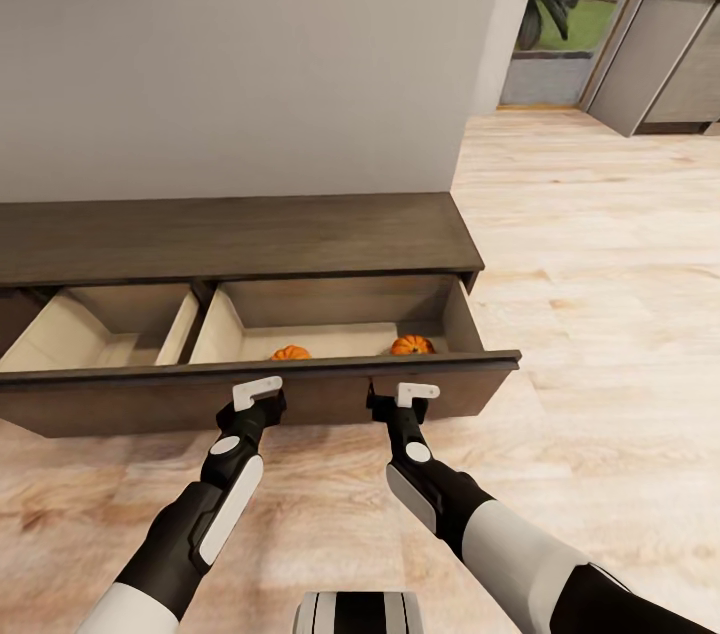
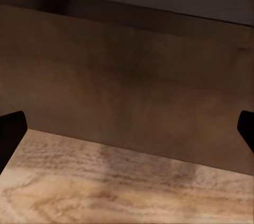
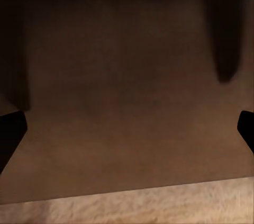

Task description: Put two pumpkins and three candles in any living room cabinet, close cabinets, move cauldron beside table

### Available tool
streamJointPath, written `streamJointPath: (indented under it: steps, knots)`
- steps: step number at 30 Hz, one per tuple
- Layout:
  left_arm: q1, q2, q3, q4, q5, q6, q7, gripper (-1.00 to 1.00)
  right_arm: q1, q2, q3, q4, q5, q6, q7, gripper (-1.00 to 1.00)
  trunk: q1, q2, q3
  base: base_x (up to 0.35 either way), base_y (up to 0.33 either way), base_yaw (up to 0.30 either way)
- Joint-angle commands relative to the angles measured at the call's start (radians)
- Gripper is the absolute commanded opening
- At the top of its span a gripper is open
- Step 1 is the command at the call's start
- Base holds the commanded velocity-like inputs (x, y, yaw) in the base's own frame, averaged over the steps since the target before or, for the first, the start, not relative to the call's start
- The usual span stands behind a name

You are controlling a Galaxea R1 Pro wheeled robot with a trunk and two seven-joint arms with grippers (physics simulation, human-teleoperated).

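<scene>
Dark-brown cabinet against the wall, drawer pulled out; two pumpkins sit in its right compartment, near the front. Left gripper and right gripper both at the drawer front. Left wrist: fingertips spread wide, holding nothing, facing the front panel. Right wrist: same, fingertips apart, empty.
</scene>
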Motion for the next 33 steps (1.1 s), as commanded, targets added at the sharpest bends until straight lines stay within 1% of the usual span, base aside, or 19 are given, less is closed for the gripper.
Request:
streamJointPath:
  steps: [1, 6, 9, 27, 33]
  knots:
    - [0.0, 0.001, -0.002, -0.001, 0.006, 0.003, 0.007, 1.0, -0.002, -0.001, 0.007, 0.0, -0.01, -0.007, -0.006, 1.0, 0.0, 0.0, -0.001, 0.037, 0.0, 0.0]
    - [0.0, 0.002, -0.002, -0.001, 0.007, 0.002, 0.007, 1.0, -0.002, 0.0, 0.008, 0.0, -0.01, -0.007, -0.006, 1.0, 0.0, 0.0, -0.001, 0.018, 0.0, 0.0]
    - [0.0, 0.001, -0.002, -0.001, 0.007, 0.003, 0.007, 1.0, -0.002, 0.0, 0.008, 0.0, -0.01, -0.007, -0.006, 1.0, 0.0, 0.0, -0.001, 0.146, 0.0, 0.0]
    - [0.0, 0.0, -0.002, -0.001, 0.007, 0.003, 0.007, 1.0, -0.002, 0.0, 0.008, 0.0, -0.011, -0.007, -0.006, 1.0, 0.0, 0.0, -0.001, 0.318, 0.0, 0.0]
    - [-0.001, 0.001, -0.002, -0.001, 0.007, 0.002, 0.007, 1.0, -0.002, -0.001, 0.007, 0.0, -0.01, -0.007, -0.006, 1.0, 0.0, 0.0, -0.001, 0.212, 0.0, 0.0]
